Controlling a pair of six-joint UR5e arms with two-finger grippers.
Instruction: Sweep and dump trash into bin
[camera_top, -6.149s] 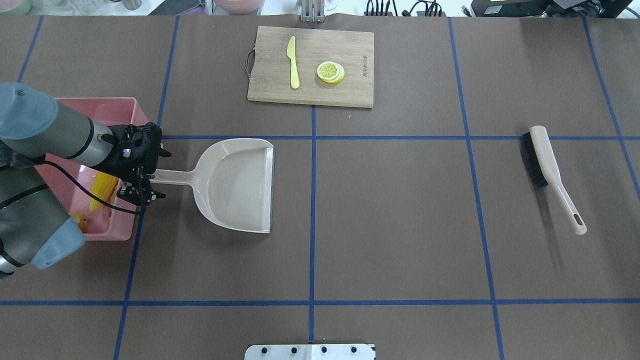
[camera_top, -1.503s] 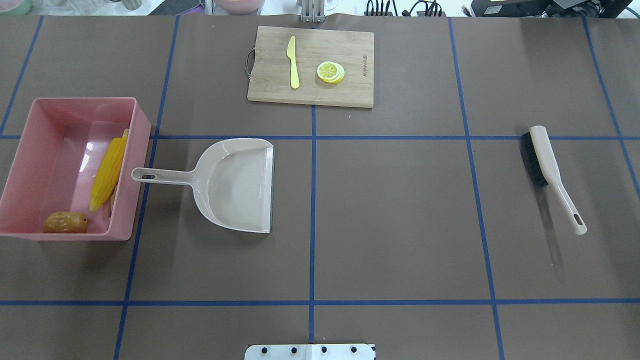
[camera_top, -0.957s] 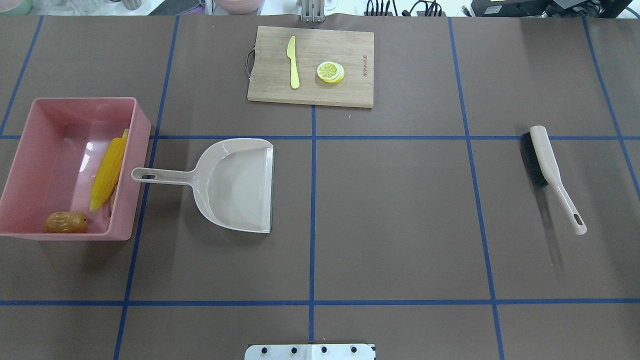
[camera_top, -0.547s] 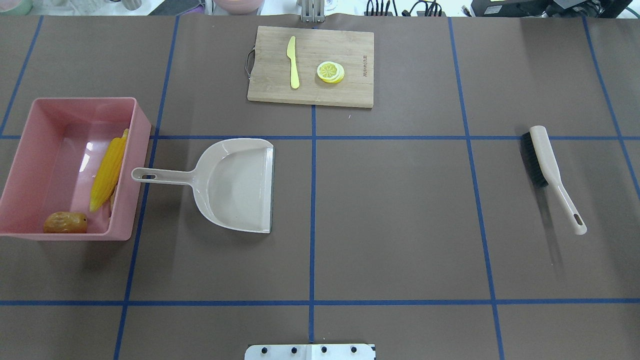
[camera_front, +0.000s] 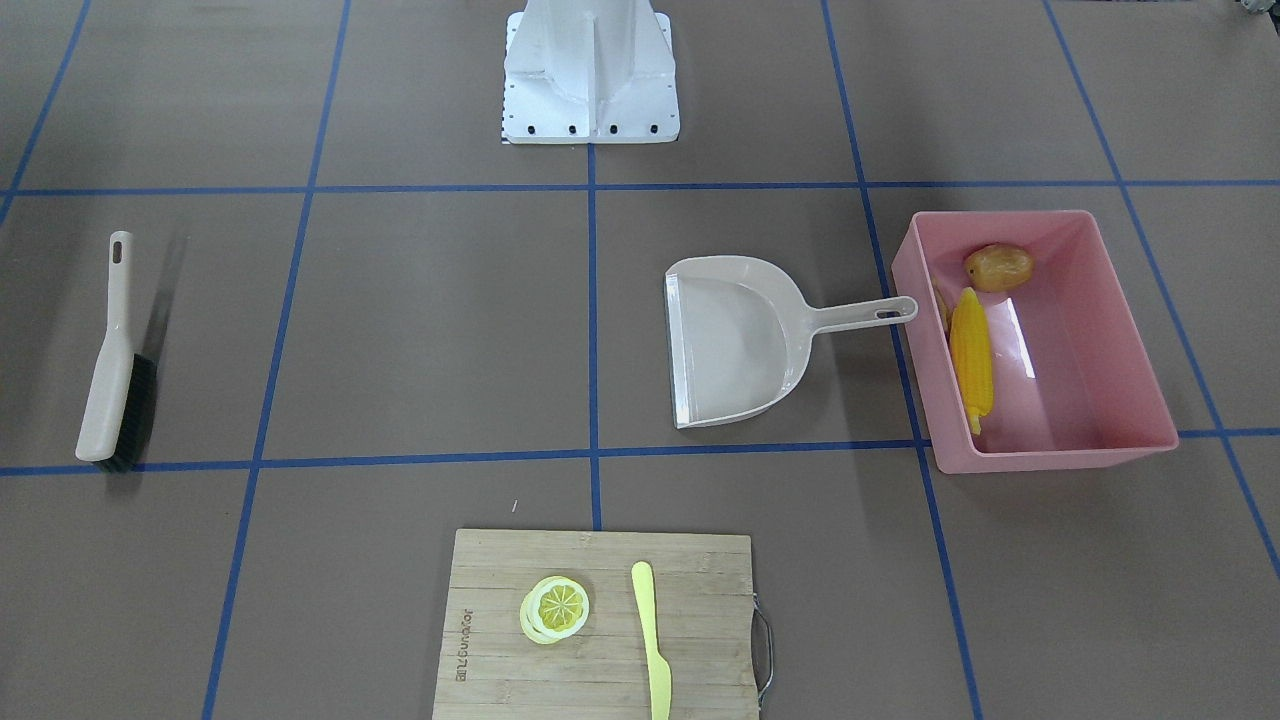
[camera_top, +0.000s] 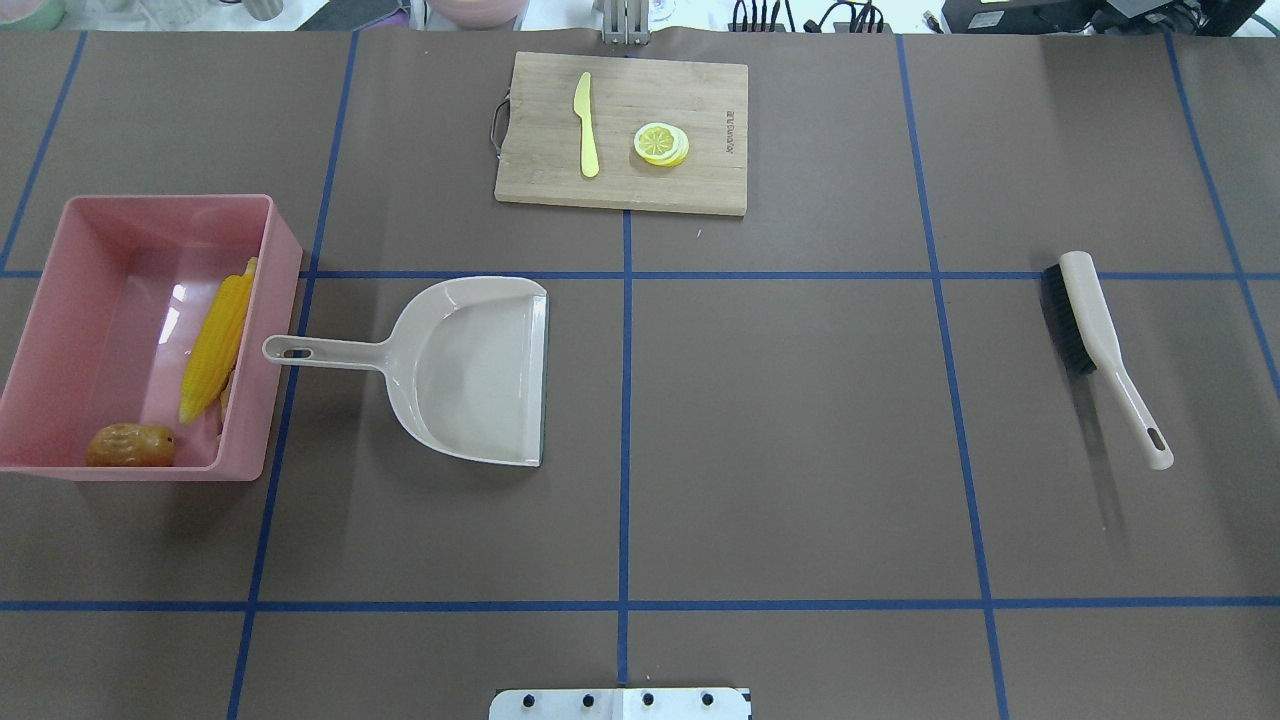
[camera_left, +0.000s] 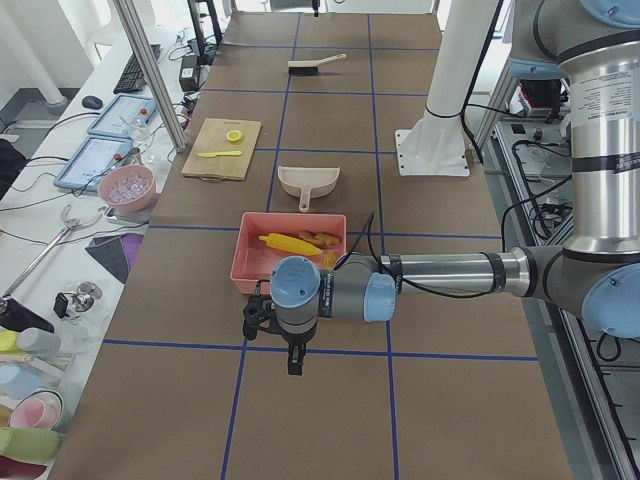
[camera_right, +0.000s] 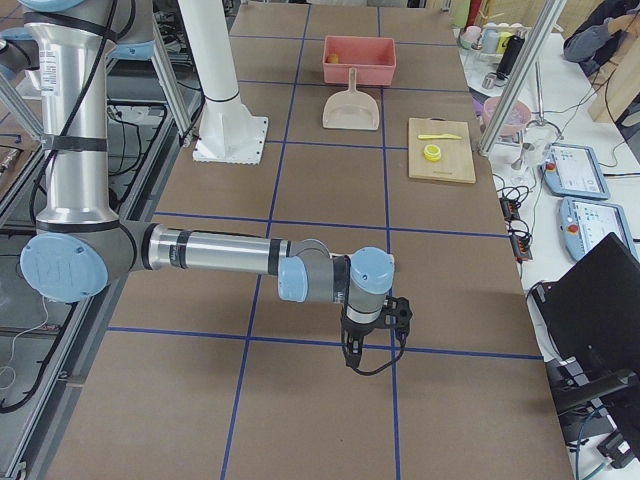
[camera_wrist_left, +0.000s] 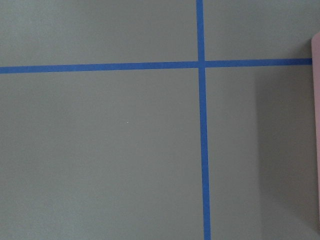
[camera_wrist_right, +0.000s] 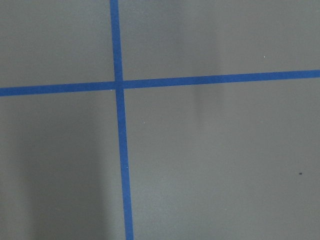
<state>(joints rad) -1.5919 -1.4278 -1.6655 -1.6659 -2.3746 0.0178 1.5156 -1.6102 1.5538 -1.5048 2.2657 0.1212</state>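
Observation:
The pink bin (camera_top: 45, 330) stands at the table's left. Inside it lie the trash pieces: a yellow corn cob (camera_top: 215, 348) along the right wall, a brown-orange potato (camera_top: 130, 445) in the near corner, and a tan ginger root (camera_left: 318, 239) beside the corn. The beige dustpan (camera_top: 470, 370) lies flat and holds nothing, its handle pointing at the bin. Only the side views show the grippers. My left gripper (camera_left: 254, 322) hangs beyond the bin's outer end and my right gripper (camera_right: 400, 313) hangs over bare table; I cannot tell whether either is open or shut.
A hand brush (camera_top: 1085, 320) lies at the table's right. At the far middle a wooden cutting board (camera_top: 540, 150) carries a yellow plastic knife (camera_top: 586, 125) and a lemon slice (camera_top: 660, 143). The robot's base plate (camera_top: 620, 703) sits at the near edge.
Six seconds ago my left gripper was over the bin beside the dustpan handle; it has since left the overhead view. Over the last 1.5 seconds nothing on the table moved.

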